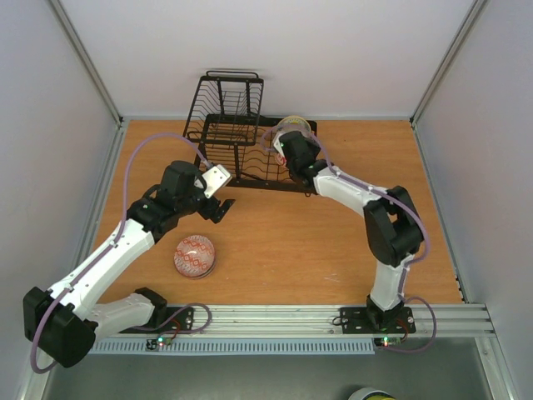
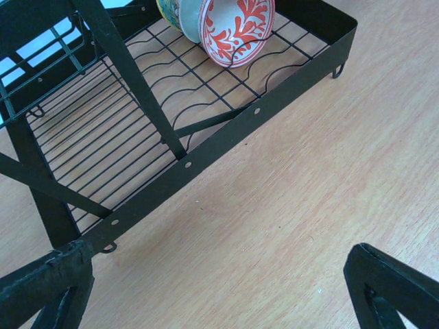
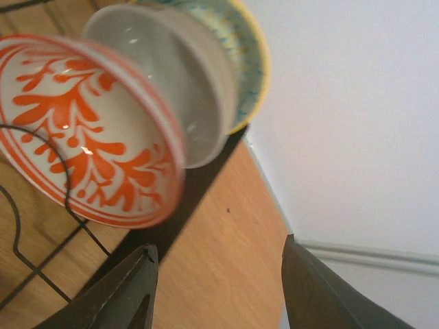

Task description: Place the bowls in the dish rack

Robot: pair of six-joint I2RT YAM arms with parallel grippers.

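Pink bowl (image 1: 195, 255) sits on table (image 1: 333, 250) twd near-left corner, just nearside of L gripper (image 1: 219, 206), which is wide open & empty; L arm far closer. R gripper (image 3: 218, 274), half open, empty, hovers at rack (image 1: 237, 133)'s right end by red-white bowl (image 3: 82, 137), racked on edge.

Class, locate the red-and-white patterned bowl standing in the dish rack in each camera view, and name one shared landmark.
Top external: hidden; the right arm covers that end of the dish rack.
Left wrist: the red-and-white bowl stands on edge at top centre.
Right wrist: upper left, above the jaws.
Shared landmark: the teal-rimmed bowl right behind it.
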